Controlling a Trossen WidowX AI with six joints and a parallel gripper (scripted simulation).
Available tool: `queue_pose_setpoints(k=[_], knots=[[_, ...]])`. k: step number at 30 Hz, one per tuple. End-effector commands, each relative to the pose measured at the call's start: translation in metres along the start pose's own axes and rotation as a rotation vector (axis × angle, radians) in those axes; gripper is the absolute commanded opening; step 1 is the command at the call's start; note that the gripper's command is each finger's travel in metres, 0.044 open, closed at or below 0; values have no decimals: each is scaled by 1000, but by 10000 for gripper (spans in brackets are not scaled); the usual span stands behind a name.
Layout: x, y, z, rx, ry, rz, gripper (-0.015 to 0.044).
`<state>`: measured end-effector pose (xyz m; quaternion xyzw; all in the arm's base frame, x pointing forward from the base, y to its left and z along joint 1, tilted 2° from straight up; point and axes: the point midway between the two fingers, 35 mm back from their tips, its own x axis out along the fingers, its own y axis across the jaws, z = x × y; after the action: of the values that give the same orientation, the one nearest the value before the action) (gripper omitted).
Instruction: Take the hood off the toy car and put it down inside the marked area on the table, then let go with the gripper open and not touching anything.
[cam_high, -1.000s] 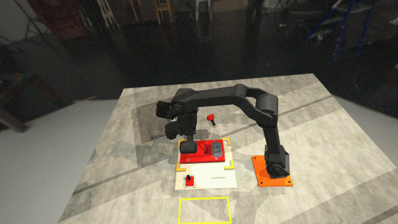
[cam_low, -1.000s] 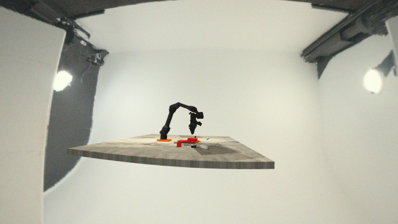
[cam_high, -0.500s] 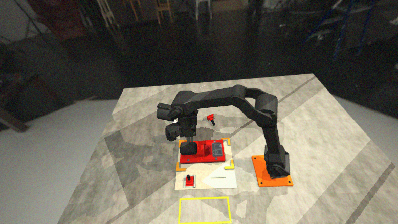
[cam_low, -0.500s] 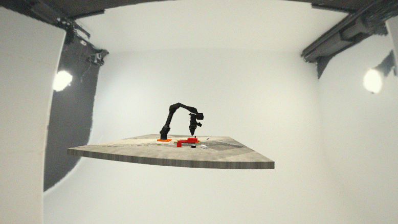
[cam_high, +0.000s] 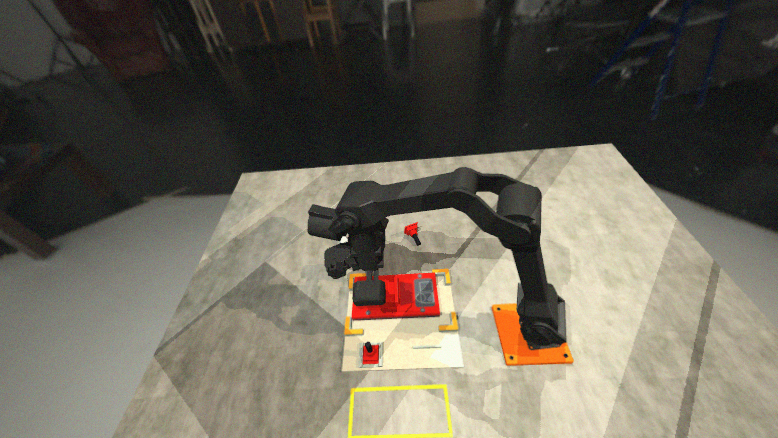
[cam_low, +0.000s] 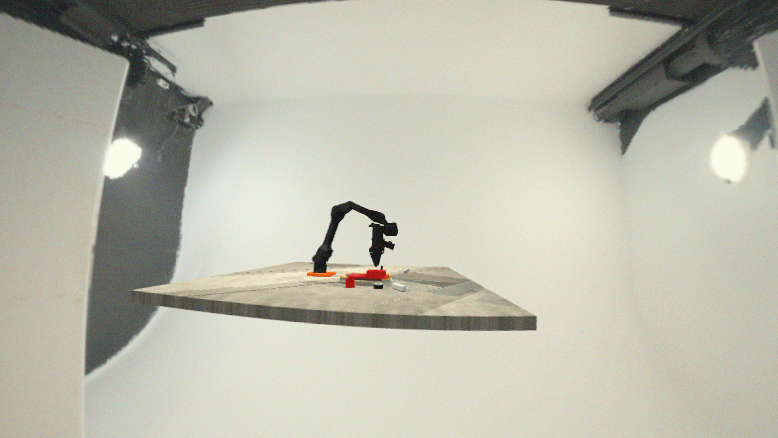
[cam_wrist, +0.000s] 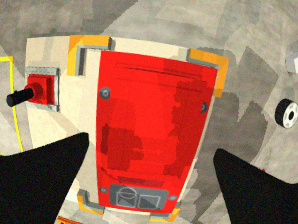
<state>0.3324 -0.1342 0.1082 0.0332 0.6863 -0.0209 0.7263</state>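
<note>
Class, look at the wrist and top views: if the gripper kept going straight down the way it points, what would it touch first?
Most likely the red car. The open gripper points down over its hood end, away from the windshield, with nothing between the fingers. Exact height above it is hard to judge.

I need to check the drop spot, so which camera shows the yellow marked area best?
The top view: the whole yellow marked area shows as a rectangle on the table. The wrist view catches only a yellow edge at far left. The exterior view does not show it clearly.
</note>
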Motion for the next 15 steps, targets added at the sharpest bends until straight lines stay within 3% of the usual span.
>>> queue_pose_setpoints(k=[1, 15], knots=[[4, 1, -1, 4, 3, 4, 440], [12, 1, -1, 4, 3, 4, 440]])
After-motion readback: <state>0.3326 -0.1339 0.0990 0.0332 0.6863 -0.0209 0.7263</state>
